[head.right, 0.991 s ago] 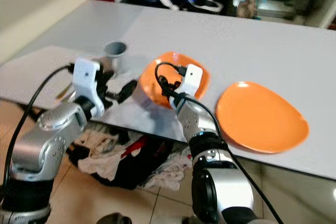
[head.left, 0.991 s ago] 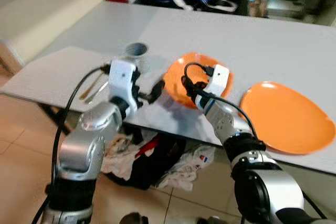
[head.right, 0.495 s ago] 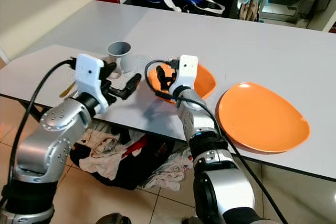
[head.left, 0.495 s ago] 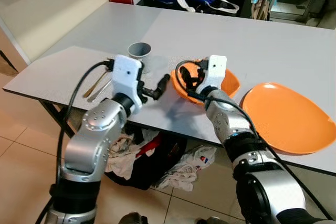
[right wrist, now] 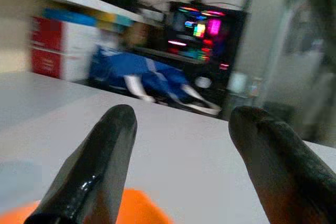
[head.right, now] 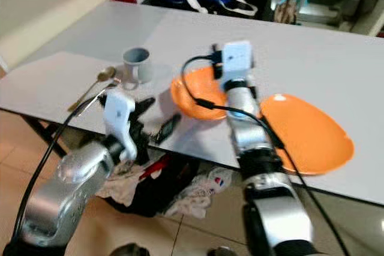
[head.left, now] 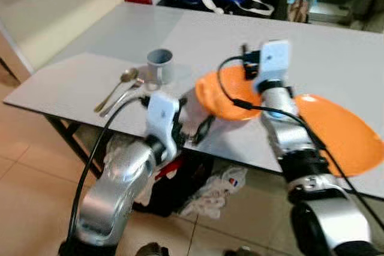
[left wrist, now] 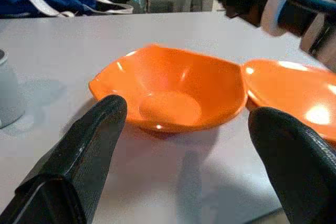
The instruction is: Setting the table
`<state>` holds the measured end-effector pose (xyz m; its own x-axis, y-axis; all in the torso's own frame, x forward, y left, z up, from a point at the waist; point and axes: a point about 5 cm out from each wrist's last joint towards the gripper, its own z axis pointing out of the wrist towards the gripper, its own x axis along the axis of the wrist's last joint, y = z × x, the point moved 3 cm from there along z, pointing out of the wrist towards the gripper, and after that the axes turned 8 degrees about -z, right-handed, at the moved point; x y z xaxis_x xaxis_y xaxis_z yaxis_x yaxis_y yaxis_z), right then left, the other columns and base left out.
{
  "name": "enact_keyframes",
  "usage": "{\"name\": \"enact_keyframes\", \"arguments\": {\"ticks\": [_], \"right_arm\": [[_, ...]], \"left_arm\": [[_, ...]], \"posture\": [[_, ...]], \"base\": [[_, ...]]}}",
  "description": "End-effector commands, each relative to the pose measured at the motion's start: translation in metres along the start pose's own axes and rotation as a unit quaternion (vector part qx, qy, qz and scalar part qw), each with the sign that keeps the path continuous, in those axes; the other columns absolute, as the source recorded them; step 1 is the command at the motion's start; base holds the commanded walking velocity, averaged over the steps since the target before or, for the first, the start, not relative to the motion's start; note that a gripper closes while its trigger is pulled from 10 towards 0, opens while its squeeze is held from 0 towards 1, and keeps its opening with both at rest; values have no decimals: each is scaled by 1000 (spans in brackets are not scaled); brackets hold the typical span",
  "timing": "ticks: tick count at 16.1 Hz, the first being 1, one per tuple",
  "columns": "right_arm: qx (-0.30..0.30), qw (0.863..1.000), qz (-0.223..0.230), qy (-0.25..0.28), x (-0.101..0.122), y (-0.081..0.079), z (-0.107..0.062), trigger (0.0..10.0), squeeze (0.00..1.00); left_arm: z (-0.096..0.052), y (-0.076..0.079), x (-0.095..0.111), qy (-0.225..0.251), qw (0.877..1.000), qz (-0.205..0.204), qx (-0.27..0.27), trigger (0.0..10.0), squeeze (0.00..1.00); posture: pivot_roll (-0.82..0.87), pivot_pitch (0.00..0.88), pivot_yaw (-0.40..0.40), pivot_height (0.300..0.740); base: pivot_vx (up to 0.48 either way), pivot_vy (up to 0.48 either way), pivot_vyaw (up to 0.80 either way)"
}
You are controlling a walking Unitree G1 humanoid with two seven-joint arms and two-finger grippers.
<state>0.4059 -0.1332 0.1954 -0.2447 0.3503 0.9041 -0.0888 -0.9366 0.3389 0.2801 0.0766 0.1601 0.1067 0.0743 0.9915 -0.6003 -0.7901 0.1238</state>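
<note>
Orange plastic bowl (left wrist: 173,95) near table edge (head.left: 78,111), both grippers (left wrist: 184,145) (right wrist: 181,145) spread and empty: risk of nudging it floorward on a careless left approach.

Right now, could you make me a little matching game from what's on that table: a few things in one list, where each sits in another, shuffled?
Things:
1. mug
2. bowl
3. plate
4. spoon

Places:
A. at the table's left edge, left of the mug
B. right of the bowl, near the front edge
C. between the spoon and the bowl
D. between the mug and the plate

Pairs: 1-C, 2-D, 3-B, 4-A
</note>
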Motion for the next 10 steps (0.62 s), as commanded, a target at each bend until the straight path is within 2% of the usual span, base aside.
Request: {"name": "enact_keyframes", "arguments": {"ticks": [1,2,3,4,5,7,10], "right_arm": [[-16,999,-29,9,0,6,-3,10000,0],[-27,998,-48,7,-3,12,-4,10000,0],[-46,996,-78,2,-9,20,-8,10000,0],[-54,995,-89,2,-10,22,-9,10000,0],[-66,993,-99,-8,-16,24,-12,10000,0],[-72,992,-103,-15,-20,24,-13,10000,0],[-71,992,-103,-6,-18,22,-16,10000,0]], "left_arm": [[-5,1,-8,-5,999,34,-8,10000,0],[-8,-2,-18,-16,998,53,-8,10000,0],[-17,-8,-37,-38,994,105,-10,10000,0],[-20,-11,-43,-44,993,110,-12,10000,0],[-26,-17,-56,-71,990,120,-13,10000,0],[-25,-16,-60,-80,992,97,-13,10000,0],[-16,-23,-47,-43,998,41,29,10000,0]], "posture": [[-15,0,36,728],[-17,0,41,728],[-21,0,46,728],[-21,0,49,728],[-21,0,52,728],[-21,0,53,728],[-20,0,46,728]], "base": [[0,0,0],[0,0,0],[0,0,0],[0,0,0],[0,0,0],[0,0,0],[0,0,0]]}}
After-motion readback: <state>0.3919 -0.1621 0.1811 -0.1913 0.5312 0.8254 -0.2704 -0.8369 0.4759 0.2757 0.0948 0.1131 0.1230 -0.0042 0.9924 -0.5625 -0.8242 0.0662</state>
